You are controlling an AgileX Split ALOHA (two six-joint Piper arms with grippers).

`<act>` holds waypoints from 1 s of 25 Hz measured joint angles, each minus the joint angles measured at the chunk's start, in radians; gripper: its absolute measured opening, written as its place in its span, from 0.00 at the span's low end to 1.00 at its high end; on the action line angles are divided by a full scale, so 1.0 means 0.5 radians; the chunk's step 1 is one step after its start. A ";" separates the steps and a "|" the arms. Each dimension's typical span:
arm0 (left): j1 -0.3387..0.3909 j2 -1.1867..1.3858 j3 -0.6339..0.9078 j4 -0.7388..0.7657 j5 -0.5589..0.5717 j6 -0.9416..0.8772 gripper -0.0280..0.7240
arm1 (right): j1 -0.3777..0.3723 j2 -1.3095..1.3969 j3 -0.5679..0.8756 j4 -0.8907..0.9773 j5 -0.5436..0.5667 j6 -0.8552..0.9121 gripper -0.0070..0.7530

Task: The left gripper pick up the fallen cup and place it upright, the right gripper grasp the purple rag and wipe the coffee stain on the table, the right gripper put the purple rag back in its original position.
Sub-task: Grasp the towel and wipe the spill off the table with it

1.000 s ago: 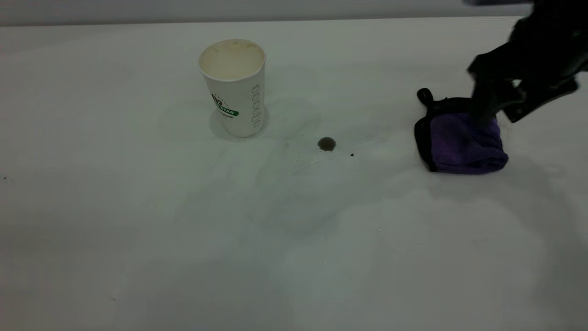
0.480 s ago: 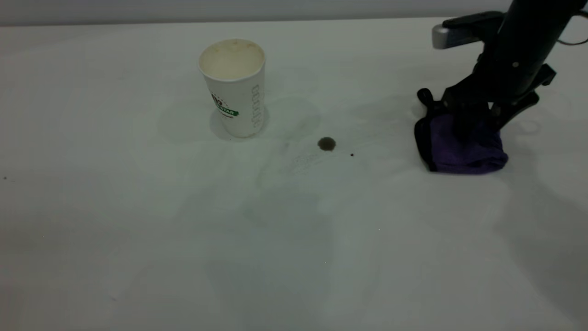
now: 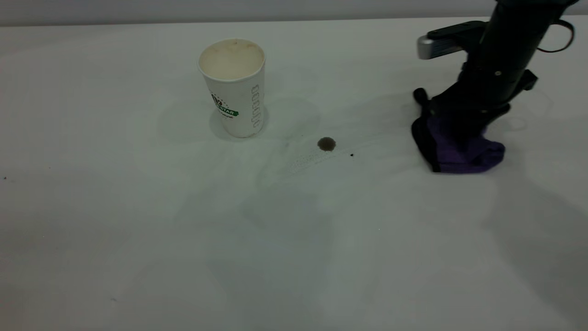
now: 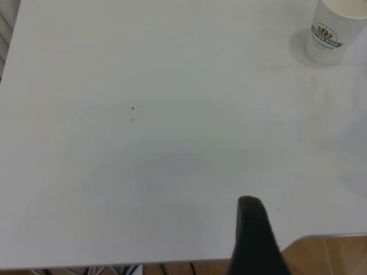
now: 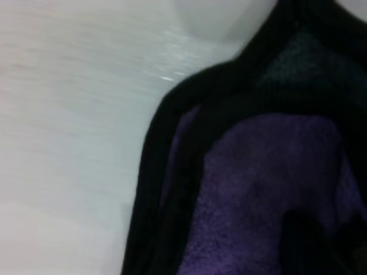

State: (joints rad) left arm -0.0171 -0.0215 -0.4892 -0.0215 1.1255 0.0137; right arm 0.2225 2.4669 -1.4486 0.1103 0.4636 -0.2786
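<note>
Bunching under the right gripper (image 3: 464, 126), the purple rag (image 3: 464, 154) has lost its flat fold since a second ago, fingers apparently pinched into it, likely grasp made; cup (image 3: 234, 87) upright, coffee stain (image 3: 326, 144) unwiped | left wrist: left gripper (image 4: 255, 238) parked off-table, opening unclear | right wrist: purple rag (image 5: 258, 189) fills right half of view.

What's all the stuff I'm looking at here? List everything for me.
cup: one, white with a green band, upright, far left of centre on the table.
coffee stain: one, dark brown, between cup and rag.
black speck: one, just right of the stain.
purple rag: one, purple with black edging, on the right, bunched up under the gripper.
table: one, white.
right gripper: one, black, pressed down into the rag.
left gripper: one, black, near the table's edge, away from the cup.
</note>
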 joint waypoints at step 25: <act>0.000 0.000 0.000 0.000 0.000 0.000 0.72 | 0.518 0.053 -0.112 0.269 -0.361 -0.054 0.11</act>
State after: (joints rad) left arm -0.0171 -0.0215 -0.4892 -0.0215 1.1255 0.0137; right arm 0.4814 2.4936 -1.5044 0.2447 0.2834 -0.3057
